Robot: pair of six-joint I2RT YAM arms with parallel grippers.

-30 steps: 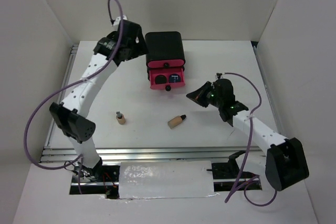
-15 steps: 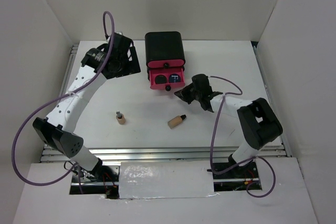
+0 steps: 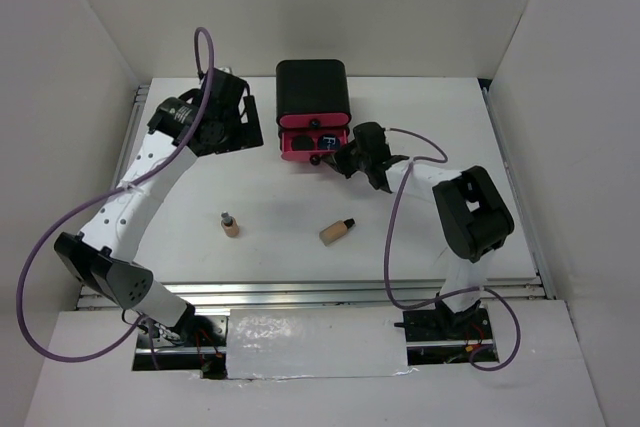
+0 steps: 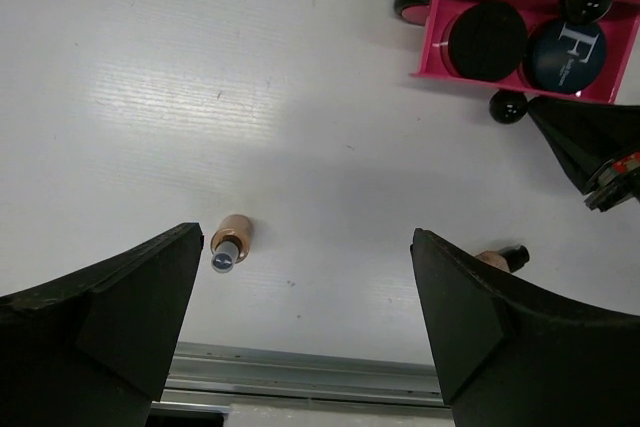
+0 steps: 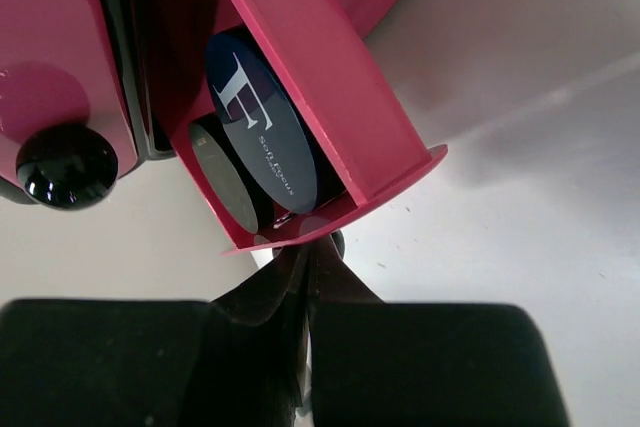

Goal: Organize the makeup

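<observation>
The black compact [image 4: 487, 39] and the blue-lidded compact [image 4: 566, 55] lie side by side in the open pink drawer [image 3: 315, 147] of the black box [image 3: 312, 92]. They also show in the right wrist view: blue [image 5: 262, 135], black [image 5: 225, 187]. My right gripper [image 3: 342, 160] [image 5: 305, 255] is shut, its tips against the drawer's front at its black knob [image 4: 508, 106]. One beige bottle [image 3: 230, 224] stands upright; the other [image 3: 338, 231] lies on its side. My left gripper [image 3: 232, 135] [image 4: 308, 247] is open and empty, high above the table. No sachets are in view.
One more pink drawer above the open one is closed; one knob [image 5: 67, 165] shows. White walls enclose the table on three sides. A metal rail [image 4: 300, 372] runs along the near edge.
My right gripper has moved left and back to the drawer's front, and the drawer has slid part way into the box. My left arm has drawn slightly left.
</observation>
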